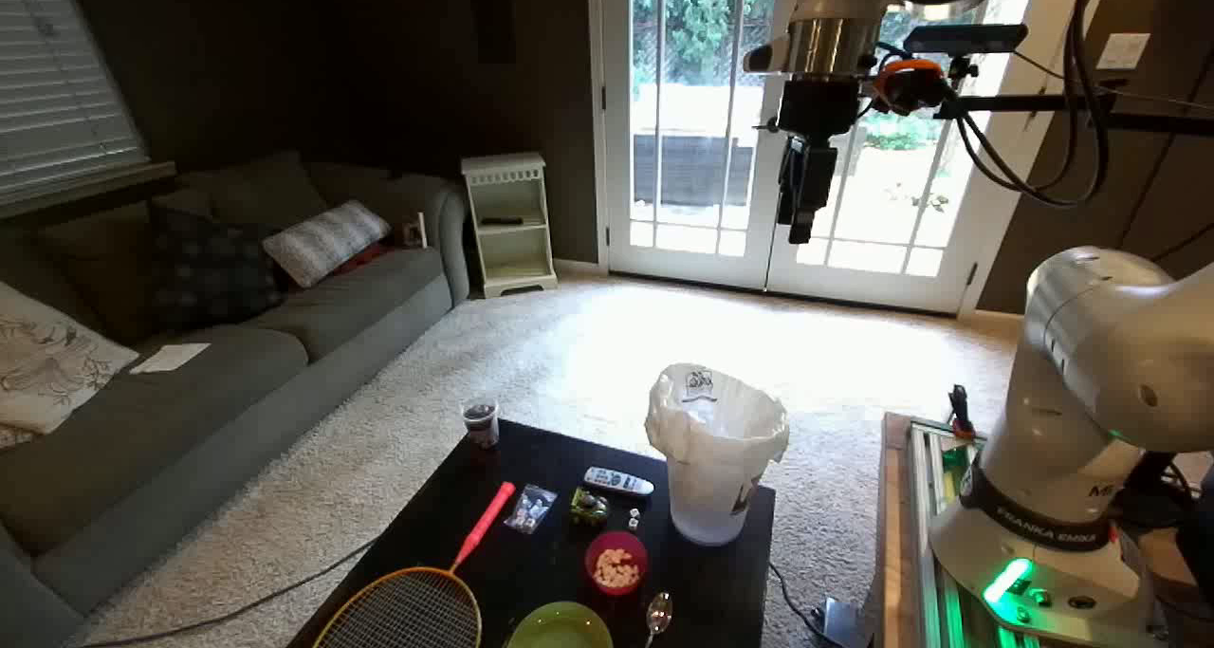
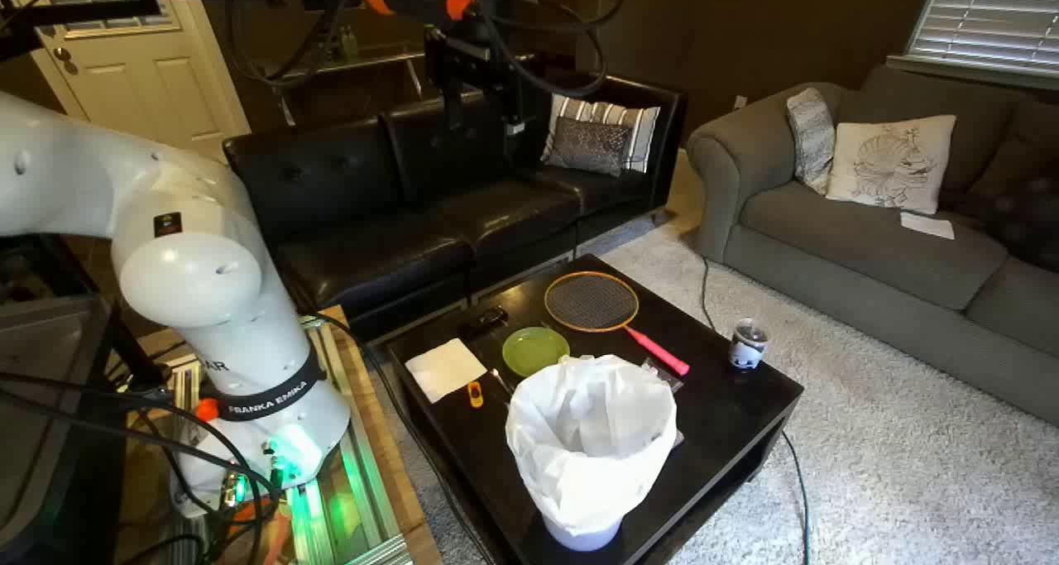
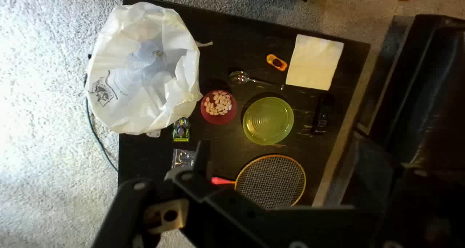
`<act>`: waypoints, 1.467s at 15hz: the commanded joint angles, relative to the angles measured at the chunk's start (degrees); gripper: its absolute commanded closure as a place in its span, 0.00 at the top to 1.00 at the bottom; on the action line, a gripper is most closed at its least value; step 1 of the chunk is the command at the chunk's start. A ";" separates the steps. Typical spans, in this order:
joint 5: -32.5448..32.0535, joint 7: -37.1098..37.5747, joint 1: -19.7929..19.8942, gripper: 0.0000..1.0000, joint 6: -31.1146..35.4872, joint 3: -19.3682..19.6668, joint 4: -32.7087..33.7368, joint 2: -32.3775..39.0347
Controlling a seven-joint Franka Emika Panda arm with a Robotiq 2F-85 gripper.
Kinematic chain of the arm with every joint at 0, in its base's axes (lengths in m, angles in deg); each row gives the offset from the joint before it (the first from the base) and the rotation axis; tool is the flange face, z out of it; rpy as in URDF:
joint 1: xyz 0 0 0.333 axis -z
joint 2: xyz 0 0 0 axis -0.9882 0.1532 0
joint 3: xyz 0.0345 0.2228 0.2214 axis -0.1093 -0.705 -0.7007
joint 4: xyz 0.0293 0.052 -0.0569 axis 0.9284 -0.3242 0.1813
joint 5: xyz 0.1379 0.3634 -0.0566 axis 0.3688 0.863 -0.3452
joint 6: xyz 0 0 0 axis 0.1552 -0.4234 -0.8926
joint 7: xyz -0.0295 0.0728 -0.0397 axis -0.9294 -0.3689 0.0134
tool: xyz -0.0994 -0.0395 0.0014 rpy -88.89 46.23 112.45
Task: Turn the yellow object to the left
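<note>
Wrist view: see yellow thing (image 3: pixel 277 62) on surface (image 3: pixel 239 48), one o'clock from middle, with paper (image 3: pixel 314 62) just beside at three o'clock; might drag paper by turning wide. In an exterior view: see empty claw (image 2: pixel 484 125) spread apart; might bump bin (image 2: pixel 582 532) by coming down crooked.

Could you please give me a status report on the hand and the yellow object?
Hand open, empty. Yellow object on table, untouched. White sheet and spoon close by, might crowd the turn.
</note>
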 commanded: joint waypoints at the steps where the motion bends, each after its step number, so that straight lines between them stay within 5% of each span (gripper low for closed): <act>1: 0.15 -0.13 0.24 1.00 -0.13 -0.19 0.14 0.09; 7: 0.15 -0.13 0.24 1.00 -0.12 -0.19 0.14 0.09; 18: 12.73 -2.30 -13.14 1.00 1.42 -8.25 -11.95 -0.23; 21: 13.48 -0.67 -14.36 1.00 3.95 -10.87 -16.84 0.92; 22: 12.04 1.81 -13.67 1.00 4.67 -12.48 -14.00 4.51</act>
